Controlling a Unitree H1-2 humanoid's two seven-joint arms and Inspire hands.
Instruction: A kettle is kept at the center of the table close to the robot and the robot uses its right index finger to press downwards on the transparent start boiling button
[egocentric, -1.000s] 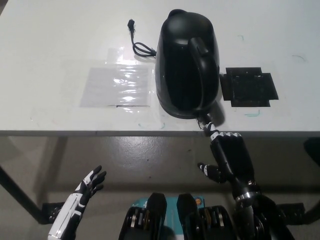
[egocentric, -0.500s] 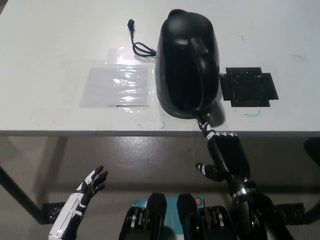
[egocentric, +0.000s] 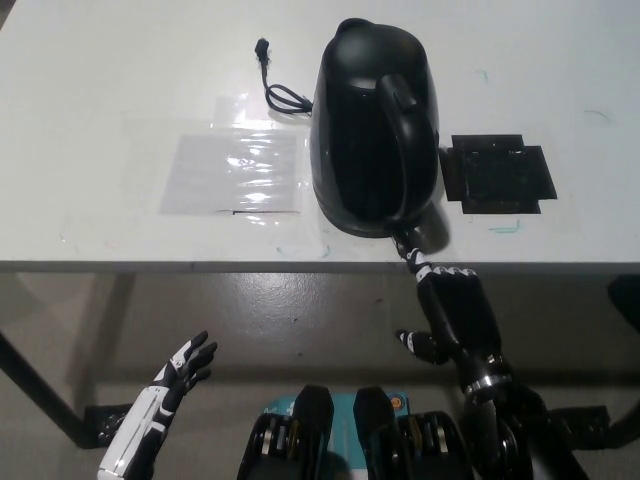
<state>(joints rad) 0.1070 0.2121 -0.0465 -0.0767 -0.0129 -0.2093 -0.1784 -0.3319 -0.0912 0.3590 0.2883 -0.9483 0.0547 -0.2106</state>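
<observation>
A black kettle (egocentric: 375, 125) stands on the white table (egocentric: 120, 90), near its front edge, handle toward me. My black right hand (egocentric: 455, 310) is raised just below the table's front edge. One finger is stretched out and its tip (egocentric: 406, 240) touches the base of the kettle's handle, where the button sits; the button itself is too dark to make out. The other fingers are curled. My white left hand (egocentric: 178, 375) rests low at the lower left, fingers apart, holding nothing.
A black power cord (egocentric: 275, 85) lies behind the kettle's left side. A clear plastic sheet (egocentric: 235, 172) is taped flat to the kettle's left. A black square pad (egocentric: 497, 173) lies to its right. The table's front edge runs across mid-picture.
My right hand has edged slightly left and its outstretched fingertip has stayed at the handle base. The left hand has barely shifted.
</observation>
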